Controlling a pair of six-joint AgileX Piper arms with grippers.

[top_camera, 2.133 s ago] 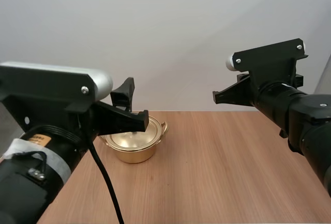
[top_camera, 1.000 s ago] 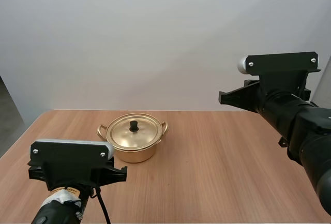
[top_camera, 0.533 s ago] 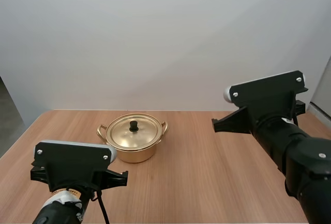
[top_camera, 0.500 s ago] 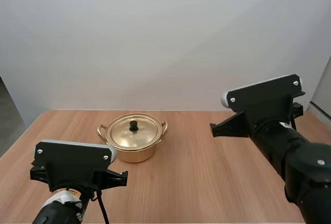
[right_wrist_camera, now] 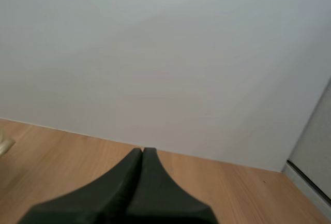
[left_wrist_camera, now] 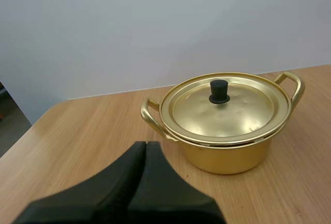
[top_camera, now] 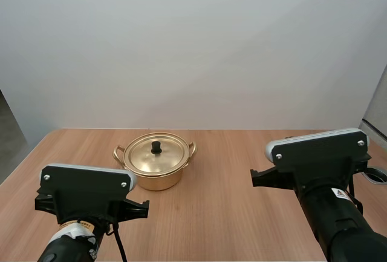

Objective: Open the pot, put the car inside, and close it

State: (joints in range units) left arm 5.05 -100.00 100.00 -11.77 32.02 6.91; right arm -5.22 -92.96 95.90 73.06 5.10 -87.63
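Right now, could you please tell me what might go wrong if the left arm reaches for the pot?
The left gripper is shut; reaching like that could bump the lid instead of gripping its small black knob. The gold pot stands loose on the wooden table, so a push may slide it.

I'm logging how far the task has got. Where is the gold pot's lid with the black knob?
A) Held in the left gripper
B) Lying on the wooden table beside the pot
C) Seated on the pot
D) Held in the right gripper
C: the round gold lid with its black knob sits flat on the gold two-handled pot, and the left gripper and right gripper are both shut on nothing.
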